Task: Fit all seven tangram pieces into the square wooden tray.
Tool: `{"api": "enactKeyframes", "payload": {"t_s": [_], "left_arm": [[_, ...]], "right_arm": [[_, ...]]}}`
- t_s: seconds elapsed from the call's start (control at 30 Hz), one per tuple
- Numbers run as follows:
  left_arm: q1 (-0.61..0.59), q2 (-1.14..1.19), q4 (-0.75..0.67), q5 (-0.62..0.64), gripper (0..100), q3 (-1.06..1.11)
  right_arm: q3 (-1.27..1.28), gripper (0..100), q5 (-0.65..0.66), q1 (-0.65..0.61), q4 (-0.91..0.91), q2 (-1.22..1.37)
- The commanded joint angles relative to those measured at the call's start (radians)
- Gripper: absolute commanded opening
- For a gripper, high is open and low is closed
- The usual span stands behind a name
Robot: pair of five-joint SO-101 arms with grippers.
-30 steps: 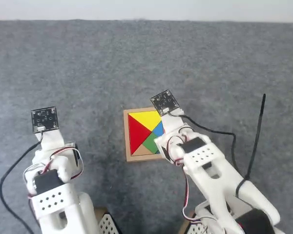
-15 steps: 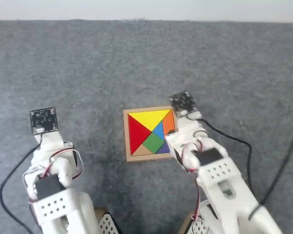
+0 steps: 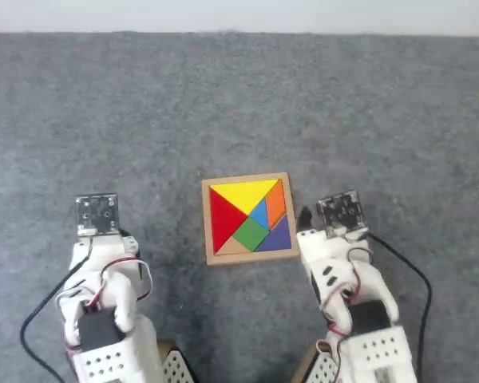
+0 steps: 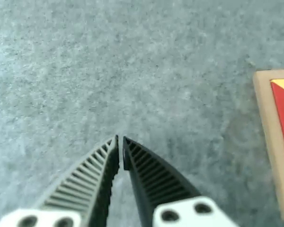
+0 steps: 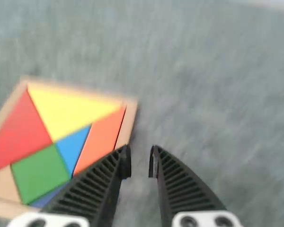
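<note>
Arms are sitting low at the near edge. On the left, the left end effector is hanging over bare grey surface, clenched tight on nothing, well apart from the tray.

In the middle the square wooden tray is lying slightly skewed and looking full. The yellow triangle, red triangle, blue triangle, green square, orange piece and purple triangle are all lying flush. The pale triangle at the near-left corner could be a piece or bare tray floor, cannot tell.

The right end effector is hovering just beside the tray's right rim, slightly parted, carrying nothing.

Judging it, the fitting is looking done or nearly so. The step in hand is getting clear without nudging the rim, so rising straight up before swinging off is looking safest, then checking that pale corner.

The right rim is the closest hazard. Open surface is running wide left, right and beyond the tray.
</note>
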Motion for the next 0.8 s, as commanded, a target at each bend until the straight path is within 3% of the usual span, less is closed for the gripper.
{"api": "enactKeyframes", "payload": {"t_s": [0.0,0.17,0.3,0.43,0.5,0.63,0.77], "left_arm": [[0.072,-0.021,-0.049,-0.009,1,0.021],[0.164,-0.021,-0.063,-0.146,1,0.082],[0.164,-0.021,-0.057,-0.227,1,0.087],[0.164,-0.020,-0.055,-0.226,1,0.087],[0.170,-0.020,-0.040,-0.227,1,0.087],[0.170,-0.020,-0.035,-0.227,1,0.087],[0.172,-0.020,-0.035,-0.226,1,0.087]], "right_arm": [[0.012,8.3,0.161,0.065,0.220,-0.220],[0.011,8.6,0.333,0.220,0.529,-0.219],[0.011,8.6,0.499,0.453,0.705,-0.228],[0.011,8.7,0.652,0.730,0.743,-0.231],[0.011,8.7,0.720,0.808,0.740,-0.231],[0.011,8.7,0.798,0.819,0.731,-0.231],[0.011,8.5,0.740,0.625,0.656,-0.231]]}}
